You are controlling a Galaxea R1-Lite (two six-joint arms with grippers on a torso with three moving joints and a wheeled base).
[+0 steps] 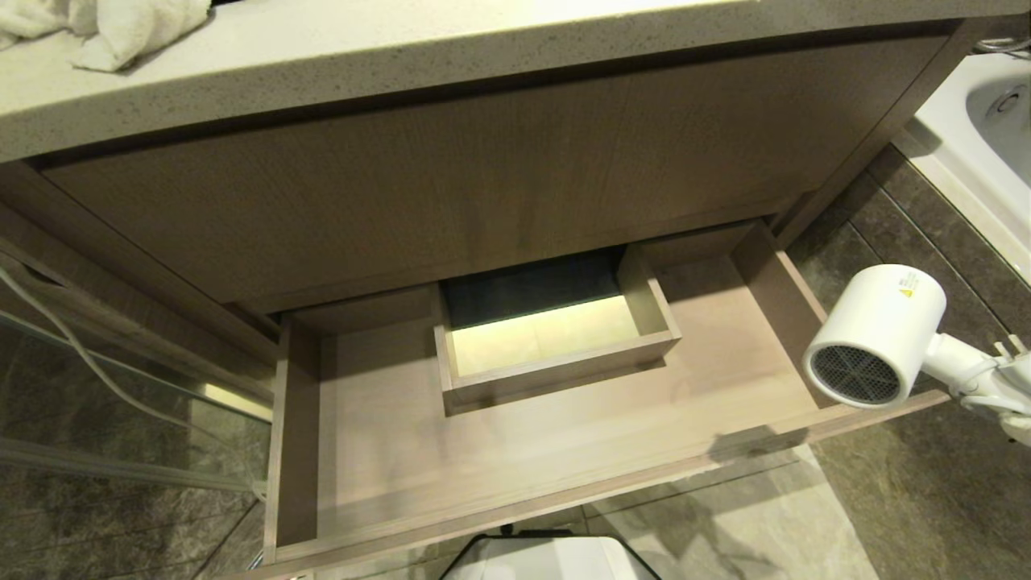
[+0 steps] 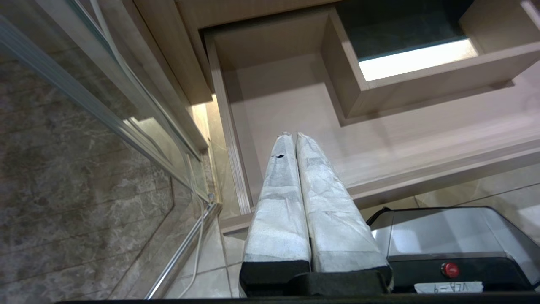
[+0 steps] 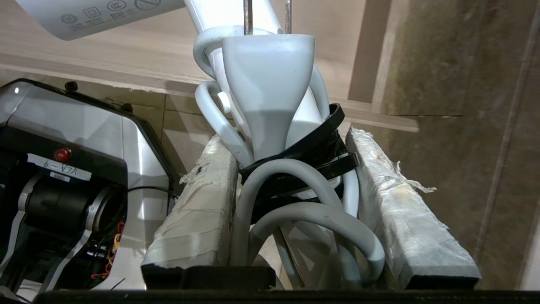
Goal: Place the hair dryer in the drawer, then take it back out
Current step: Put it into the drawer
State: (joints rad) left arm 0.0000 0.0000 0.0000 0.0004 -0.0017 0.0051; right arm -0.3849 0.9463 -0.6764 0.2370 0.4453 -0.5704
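Observation:
The drawer [image 1: 523, 439] stands pulled open, its light wood floor bare around a boxed cut-out [image 1: 564, 362]. The white hair dryer [image 1: 878, 334] hangs in the air over the drawer's front right corner, with its dark mesh grille facing me. My right gripper [image 3: 287, 141] is shut on the hair dryer's handle and coiled cord [image 3: 295, 198], and the plug [image 3: 265, 84] sticks up between the padded fingers. My left gripper [image 2: 293, 136] is shut and holds nothing. It is parked by the drawer's left front corner [image 2: 236, 211].
A taller wood-grain panel [image 1: 443, 177] and a speckled countertop [image 1: 403, 56] with a towel [image 1: 121, 28] rise above the drawer. A white tub [image 1: 983, 137] lies at the right, a glass panel [image 1: 97, 403] at the left. My base [image 1: 556, 560] sits before the drawer front.

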